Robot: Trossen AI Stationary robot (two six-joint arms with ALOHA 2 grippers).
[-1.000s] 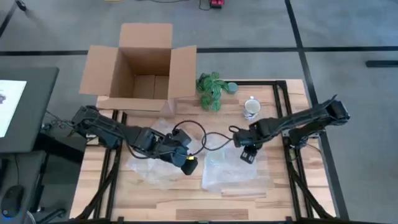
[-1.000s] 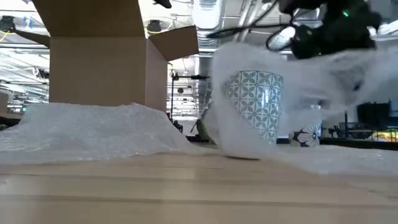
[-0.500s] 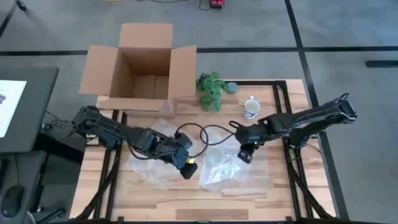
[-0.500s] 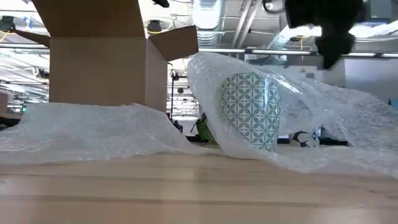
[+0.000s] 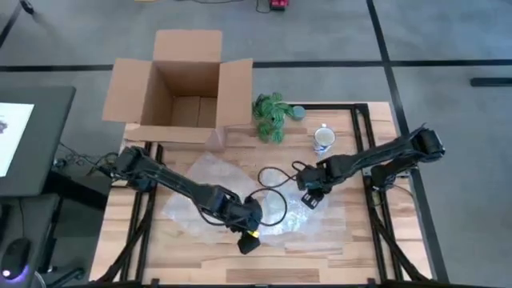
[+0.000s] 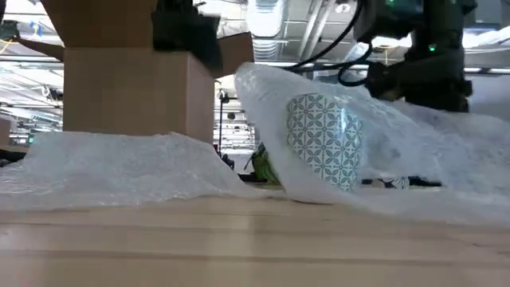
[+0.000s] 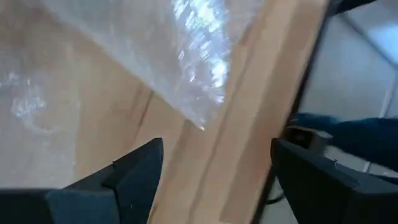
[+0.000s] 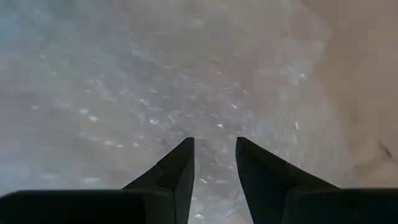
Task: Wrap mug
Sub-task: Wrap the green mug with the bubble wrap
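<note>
1. Left gripper point(image 5: 249, 238): sat nearest the table's front edge, fingers point(image 7: 134, 171) spread wide with only bare wood between them; it held nothing.
2. Bubble wrap sheet point(image 5: 292, 212): lay just beyond the left gripper and directly under the right gripper. In the left wrist view one corner of it point(image 7: 186, 74) rested on the table just ahead of the open fingers, not touching them.
3. Patterned mug point(image 6: 323, 139): lay tilted beneath the sheet, between the two grippers, draped over by the wrap in the low view; hidden from above by the plastic.
4. Right gripper point(image 5: 310, 198): hung over the far side of the sheet, fingers point(image 8: 177, 171) nearly closed with a narrow gap showing. Whether a fold of wrap was pinched there could not be told.
5. Second bubble wrap sheet point(image 5: 200, 180): lay crumpled behind the left gripper, under the left arm.
6. White mug point(image 5: 323, 139): stood upright beyond the right gripper, well apart from it.
7. Green plant point(image 5: 270, 114): lay beyond both grippers, beside the white mug.
8. Cardboard box point(image 5: 186, 84): stood farthest back, flaps open, at the table's point(image 5: 336, 252) rear edge behind the left arm.
</note>
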